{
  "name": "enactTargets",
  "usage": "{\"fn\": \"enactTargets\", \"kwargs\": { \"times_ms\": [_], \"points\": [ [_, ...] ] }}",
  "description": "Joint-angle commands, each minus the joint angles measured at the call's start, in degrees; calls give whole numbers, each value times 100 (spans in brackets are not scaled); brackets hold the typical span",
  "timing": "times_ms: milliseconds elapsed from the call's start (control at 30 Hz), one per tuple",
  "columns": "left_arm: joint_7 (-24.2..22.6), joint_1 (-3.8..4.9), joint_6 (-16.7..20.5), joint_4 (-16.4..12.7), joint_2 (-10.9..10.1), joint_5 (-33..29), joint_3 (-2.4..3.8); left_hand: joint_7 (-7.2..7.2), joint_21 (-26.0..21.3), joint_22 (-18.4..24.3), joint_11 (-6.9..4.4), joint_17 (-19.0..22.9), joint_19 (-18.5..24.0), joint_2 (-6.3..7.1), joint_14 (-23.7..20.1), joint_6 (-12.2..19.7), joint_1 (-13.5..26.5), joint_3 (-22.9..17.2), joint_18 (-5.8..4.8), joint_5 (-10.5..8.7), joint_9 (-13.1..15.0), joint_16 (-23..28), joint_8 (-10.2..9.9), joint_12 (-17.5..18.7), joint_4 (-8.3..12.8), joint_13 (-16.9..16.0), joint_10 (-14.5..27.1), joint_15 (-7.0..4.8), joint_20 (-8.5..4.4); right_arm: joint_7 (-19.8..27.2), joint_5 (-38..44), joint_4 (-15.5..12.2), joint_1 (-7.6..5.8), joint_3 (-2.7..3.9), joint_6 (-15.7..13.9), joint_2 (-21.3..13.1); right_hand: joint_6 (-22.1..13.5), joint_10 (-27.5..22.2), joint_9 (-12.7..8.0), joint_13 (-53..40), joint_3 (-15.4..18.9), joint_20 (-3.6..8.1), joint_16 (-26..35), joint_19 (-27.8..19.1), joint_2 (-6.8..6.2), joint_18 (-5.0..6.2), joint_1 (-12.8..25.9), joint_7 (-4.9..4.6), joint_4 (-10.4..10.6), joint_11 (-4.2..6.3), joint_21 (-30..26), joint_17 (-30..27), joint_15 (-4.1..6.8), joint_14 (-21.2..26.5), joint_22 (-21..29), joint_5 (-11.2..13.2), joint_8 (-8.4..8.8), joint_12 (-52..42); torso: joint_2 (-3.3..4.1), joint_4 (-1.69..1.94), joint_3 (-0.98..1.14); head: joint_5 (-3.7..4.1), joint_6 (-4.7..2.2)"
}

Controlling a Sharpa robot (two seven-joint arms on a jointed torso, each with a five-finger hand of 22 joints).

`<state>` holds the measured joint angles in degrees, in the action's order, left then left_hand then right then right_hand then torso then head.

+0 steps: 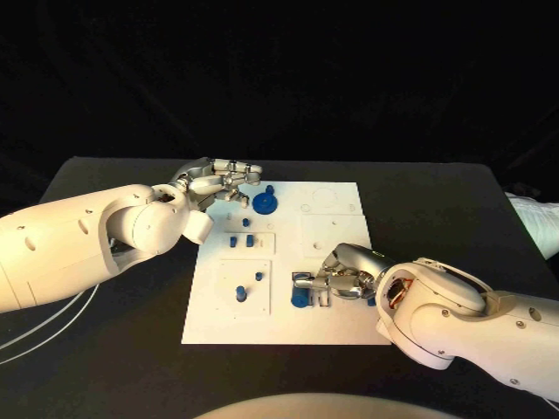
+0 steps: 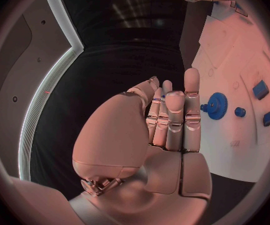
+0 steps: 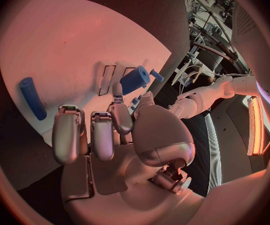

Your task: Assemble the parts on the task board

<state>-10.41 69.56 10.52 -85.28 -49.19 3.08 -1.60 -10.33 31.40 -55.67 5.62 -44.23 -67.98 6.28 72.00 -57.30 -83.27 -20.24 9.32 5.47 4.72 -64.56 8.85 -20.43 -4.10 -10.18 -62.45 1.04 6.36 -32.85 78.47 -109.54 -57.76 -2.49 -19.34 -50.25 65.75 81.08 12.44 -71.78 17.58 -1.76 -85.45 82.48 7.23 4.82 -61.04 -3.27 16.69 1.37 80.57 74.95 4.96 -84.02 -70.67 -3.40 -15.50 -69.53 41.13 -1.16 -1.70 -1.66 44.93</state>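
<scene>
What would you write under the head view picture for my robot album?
Left hand beside a blue gear; right hand low on the white task board.

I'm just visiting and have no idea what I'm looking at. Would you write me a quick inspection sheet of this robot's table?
Surface: black table, with a white task board in the middle.
Job's things: a blue gear at the board's far end; small blue parts further down the board; a blue cylinder next to the right hand.
Clutter: nothing seen.
Hands: left hand at the board's far left corner beside the gear, fingers together, holding nothing I can make out; right hand low on the board over blue parts, grip not clear.
Cables: white cables under the left arm.
Surroundings: black backdrop.
</scene>
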Motion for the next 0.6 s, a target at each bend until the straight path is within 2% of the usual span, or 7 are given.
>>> {"fn": "enactTargets", "kwargs": {
  "times_ms": [33, 133, 233, 300, 367, 500, 600],
  "points": [
    [-7, 2, -108, -5, 16, 14, 4, 8, -35, 6, -1, 9, 3, -4, -31, 27, 38, 24, 107, 13, -8, 21, 35, -18, -7, -5, 29, -3, 39, -40, 246, 9, 6, 0, 75, 12, -59, -85, 19, 80, 197, 26, 45, -15, -109, -89, 227, -3, 8, -39, -30, 624, -18, -427, 23, 63, 41, 120, -2, 5, 0, 2, 2],
    [-2, 2, -108, -6, 14, 14, 4, 7, -38, 8, 0, 13, 4, -3, -33, 30, 47, 29, 107, 13, -9, 22, 37, -22, -13, -6, 35, -1, 40, -33, 367, 8, 6, 0, 77, 7, -78, -106, 32, 101, 298, 24, 63, -20, -180, -88, 341, -8, 4, -44, -38, 598, -22, -420, 29, 65, 47, 164, -4, -1, 1, -6, 4],
    [2, 2, -106, -7, 8, 14, 4, 7, -38, 8, 0, 13, 4, -3, -33, 30, 47, 29, 107, 13, -9, 22, 37, -22, -13, -6, 35, -1, 40, -10, 455, -7, 6, 0, 69, -5, -79, -105, 44, 100, 304, 20, 72, -20, -236, -89, 286, -9, -28, -46, -39, 587, -25, -418, 28, 58, 44, 173, 0, -5, 3, -8, 4],
    [4, 2, -107, -6, 5, 14, 3, 7, -38, 8, 0, 13, 4, -3, -33, 30, 47, 29, 107, 13, -9, 22, 37, -22, -13, -6, 35, -1, 40, 28, 489, -20, 6, 0, 78, -12, -78, -95, 69, 82, 183, 12, 72, -21, -202, -88, -58, -13, -158, -47, -42, 592, -33, -421, 25, 13, 37, 174, -2, -5, 5, -11, 10],
    [5, 2, -110, -6, 4, 14, 3, 7, -38, 8, 0, 13, 4, -3, -33, 30, 47, 29, 107, 13, -9, 22, 37, -22, -13, -6, 35, -1, 40, 60, 506, -32, 7, 0, 90, -15, -79, -81, 93, 55, 56, 8, 69, -14, -184, -91, -478, -8, -359, -49, -36, 601, -31, -425, 9, -148, 30, 164, -4, -5, 4, -14, 12],
    [12, 2, -123, -6, 6, 14, 3, 7, -38, 8, 0, 13, 4, -3, -33, 30, 47, 29, 107, 13, -9, 22, 37, -22, -13, -6, 35, -1, 40, 102, 547, -49, 8, 0, 145, -10, -81, -60, 132, 12, -78, 12, 61, -4, -235, -95, -1055, -8, -699, -43, -23, 621, -26, -430, -20, -170, 18, 146, -4, -1, 2, -2, 15],
    [18, 2, -134, -4, 8, 14, 3, 8, -41, 9, 0, 24, 4, -3, -39, 34, 52, 32, 107, 13, -10, 27, 38, -27, -16, -6, 40, -1, 41, 104, 582, -51, 9, 0, 186, -4, -69, -42, 158, -21, -176, 14, 47, 11, -236, -103, -1366, -4, -904, -37, -5, 647, -22, -436, -58, -91, 1, 127, -6, 2, 2, -3, 19]
  ]
}}
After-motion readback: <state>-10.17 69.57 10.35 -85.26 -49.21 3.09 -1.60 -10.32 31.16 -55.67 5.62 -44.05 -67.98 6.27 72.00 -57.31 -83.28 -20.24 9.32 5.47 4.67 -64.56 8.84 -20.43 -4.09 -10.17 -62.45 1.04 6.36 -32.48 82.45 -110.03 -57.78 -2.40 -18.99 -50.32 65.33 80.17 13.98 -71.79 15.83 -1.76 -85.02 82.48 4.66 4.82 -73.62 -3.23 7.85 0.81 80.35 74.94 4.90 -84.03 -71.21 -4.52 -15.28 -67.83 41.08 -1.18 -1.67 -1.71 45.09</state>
